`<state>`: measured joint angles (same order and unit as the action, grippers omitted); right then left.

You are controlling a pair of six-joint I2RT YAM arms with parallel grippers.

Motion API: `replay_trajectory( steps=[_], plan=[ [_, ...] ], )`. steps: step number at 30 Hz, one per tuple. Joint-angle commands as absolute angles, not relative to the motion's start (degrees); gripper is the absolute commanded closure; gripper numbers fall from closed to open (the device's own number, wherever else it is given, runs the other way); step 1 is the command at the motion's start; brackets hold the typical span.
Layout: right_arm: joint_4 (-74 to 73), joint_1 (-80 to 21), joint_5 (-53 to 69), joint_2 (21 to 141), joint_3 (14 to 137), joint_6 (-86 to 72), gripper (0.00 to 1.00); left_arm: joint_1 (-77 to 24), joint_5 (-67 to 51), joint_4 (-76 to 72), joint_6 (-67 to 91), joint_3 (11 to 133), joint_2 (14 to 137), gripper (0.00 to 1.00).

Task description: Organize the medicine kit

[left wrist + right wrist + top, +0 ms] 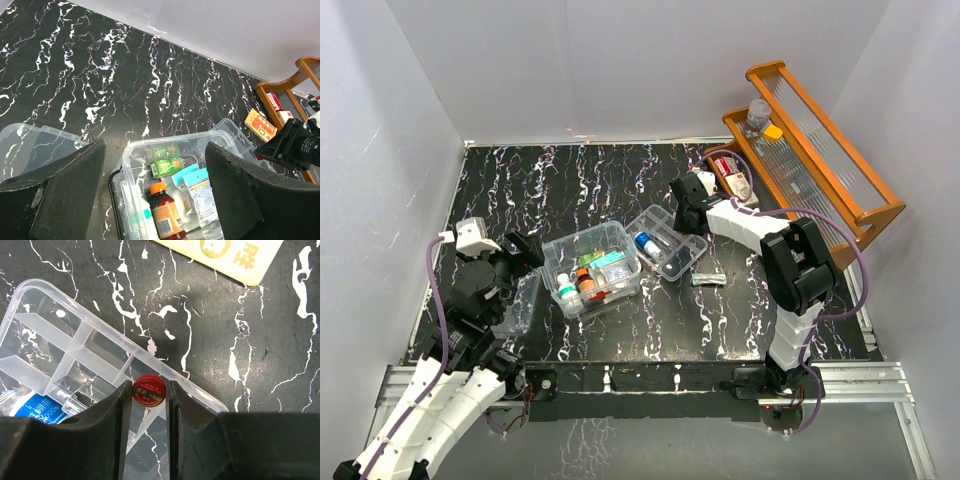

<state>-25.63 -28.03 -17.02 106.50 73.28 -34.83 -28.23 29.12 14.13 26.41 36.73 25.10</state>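
Note:
The medicine kit [560, 246] is a clear box standing open at the table's middle, and its rim [165, 142] fills the lower left wrist view. Inside lie a brown bottle with an orange cap [165, 210], a green box [166, 166] and blue-topped sachets [200, 190]. My left gripper [155, 146] hangs open above the box, its fingers [525, 250] at the box's left end. My right gripper [148, 386] is shut on a small round red tin [149, 389] above the edge of a clear divided tray [60, 340], right of the kit [665, 243].
The kit's clear lid [520, 305] lies on the table left of the box. An orange-brown wooden rack [820, 160] with bottles and boxes stands at the back right. A small packet [708, 277] lies near the tray, and a yellow-orange box [225, 255] sits beyond it.

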Motion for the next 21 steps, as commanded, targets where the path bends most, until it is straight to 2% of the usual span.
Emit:
replay_trajectory(
  steps=[1,21],
  plan=[
    [-25.26,-28.31,-18.56,107.29,74.46,-35.04,0.75,-28.20,28.92,13.43,25.90,36.92,25.30,0.20],
    [-26.21,-28.38,-19.96,107.93,75.26,-35.85,0.71,-28.21,28.83,13.53,25.84,37.07,25.62,0.20]
  ],
)
